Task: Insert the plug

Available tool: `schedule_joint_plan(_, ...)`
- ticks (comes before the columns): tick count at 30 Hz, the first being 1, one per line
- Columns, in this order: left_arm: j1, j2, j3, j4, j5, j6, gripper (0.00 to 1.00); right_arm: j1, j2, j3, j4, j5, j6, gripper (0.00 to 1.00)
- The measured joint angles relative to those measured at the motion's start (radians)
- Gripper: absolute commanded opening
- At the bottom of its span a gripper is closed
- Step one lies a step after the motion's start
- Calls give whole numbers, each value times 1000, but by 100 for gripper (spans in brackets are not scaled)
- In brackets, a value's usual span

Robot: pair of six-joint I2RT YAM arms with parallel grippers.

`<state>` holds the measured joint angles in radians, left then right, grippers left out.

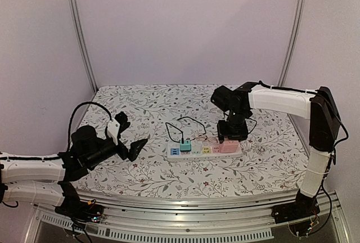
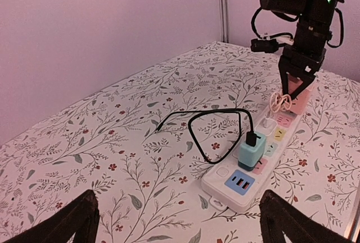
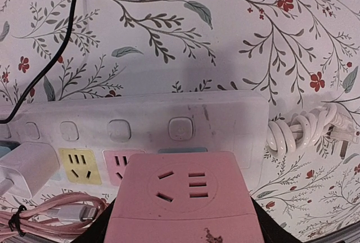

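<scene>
Cloth printed with flowers covers the desk (image 1: pixel 140 175), soft enough that the long white plastic power strip (image 3: pixel 225 113) could skid or tip if pushed off-centre. At the strip's right end the right pincer (image 2: pixel 295 88) clamps the boxy, matte pink plug (image 3: pixel 183 198). Whether its pins are seated I cannot tell, and a tilted press would likely jam them. Far left, the left pincer (image 1: pixel 130 134) hangs wide, not bracing the strip. Beside the plug, a glossy coiled cord (image 3: pixel 298 133) might snag.
</scene>
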<state>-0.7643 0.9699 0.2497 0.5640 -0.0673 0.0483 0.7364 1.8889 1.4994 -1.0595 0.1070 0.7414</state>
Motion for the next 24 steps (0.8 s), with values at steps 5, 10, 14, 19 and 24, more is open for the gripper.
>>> schedule_joint_plan(5, 1, -2, -2, 0, 3, 0, 99, -1, 0, 0, 16, -13, 1, 0)
schedule_joint_plan(10, 3, -3, -2, 0, 3, 0, 100, -5, 0, -9, 31, -18, 3, 0)
schedule_joint_plan(14, 6, -3, -2, 0, 3, 0, 100, -5, -1, -8, 25, -15, 3, 0)
schedule_joint_plan(19, 6, -3, -2, 0, 4, 0, 100, -11, -1, -1, -32, 18, -2, 0)
schedule_joint_plan(24, 8, -3, -2, -1, 3, 0, 100, -17, -1, -1, -33, 12, -4, 0)
